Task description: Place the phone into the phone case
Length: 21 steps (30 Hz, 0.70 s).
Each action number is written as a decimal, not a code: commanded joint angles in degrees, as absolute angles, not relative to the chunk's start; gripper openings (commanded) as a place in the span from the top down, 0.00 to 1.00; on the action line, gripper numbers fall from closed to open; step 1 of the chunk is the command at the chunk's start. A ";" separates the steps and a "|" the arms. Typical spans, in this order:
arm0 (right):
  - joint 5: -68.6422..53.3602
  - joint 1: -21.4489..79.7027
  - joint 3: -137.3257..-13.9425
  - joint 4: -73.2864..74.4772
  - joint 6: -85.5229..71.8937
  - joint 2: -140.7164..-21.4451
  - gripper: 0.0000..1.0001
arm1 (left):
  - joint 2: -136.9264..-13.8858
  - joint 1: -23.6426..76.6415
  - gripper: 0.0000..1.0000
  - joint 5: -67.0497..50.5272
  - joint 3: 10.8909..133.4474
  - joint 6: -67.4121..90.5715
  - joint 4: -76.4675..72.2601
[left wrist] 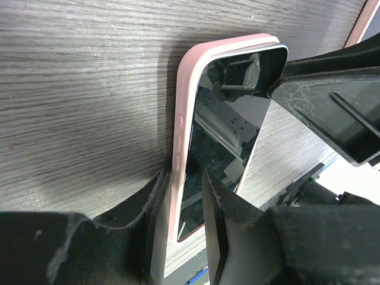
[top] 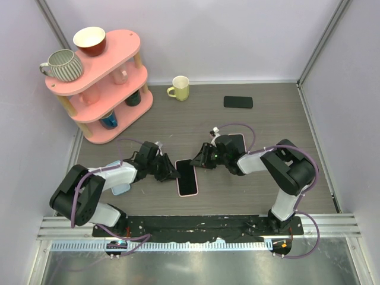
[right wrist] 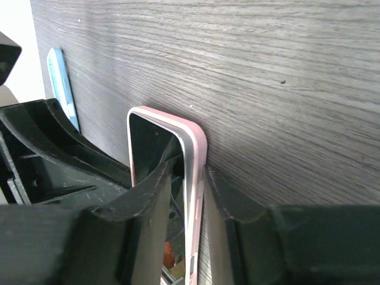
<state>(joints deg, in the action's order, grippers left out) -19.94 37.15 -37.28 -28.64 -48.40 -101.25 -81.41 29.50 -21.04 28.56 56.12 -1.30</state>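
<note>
**At mid-table, both grippers are astride the cased phone's edges**

On the wood-grain table (top: 267,124), in front of the two arm bases, the phone (top: 187,178) is lying screen-up inside the pink phone case (left wrist: 189,77). The case's rim is running round the glass. At the case's far corner, a grey strip of the phone's side is showing just inside the pink lip.

The left gripper (top: 170,173) is reaching in at the case's left long side. Its fingers (left wrist: 155,205) are closing on that edge: one is at the outside of the pink wall just below the side buttons, the other is over the dark screen.

The right gripper (top: 193,161) is meeting the case at its far end. Its fingers (right wrist: 148,196) are straddling the rounded corner there, with one on the screen side and one against the pink outer wall. They are opening, with only the case and phone between them.

Left of the phone case, a light blue flat case (right wrist: 59,77) is lying on the table, partly under the left arm. Beyond the phone case, toward the back wall, a second black phone (top: 238,102) and a pale yellow mug (top: 180,88) are sitting well apart from it. Beyond it to the left, a pink tiered shelf (top: 113,65) is carrying cups.
</note>
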 commanded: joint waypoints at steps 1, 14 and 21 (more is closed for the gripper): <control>-20.13 38.06 -36.21 -24.53 -47.99 -99.85 0.59 | -83.06 30.15 0.68 -19.95 27.25 55.28 -1.58; -14.24 41.65 -32.34 -13.96 -42.18 -90.70 0.44 | -86.30 30.15 0.84 -24.87 24.44 60.29 -8.96; -21.08 42.19 -30.94 -24.15 -47.00 -92.99 0.44 | -89.82 30.15 0.87 -27.95 22.94 63.63 -16.26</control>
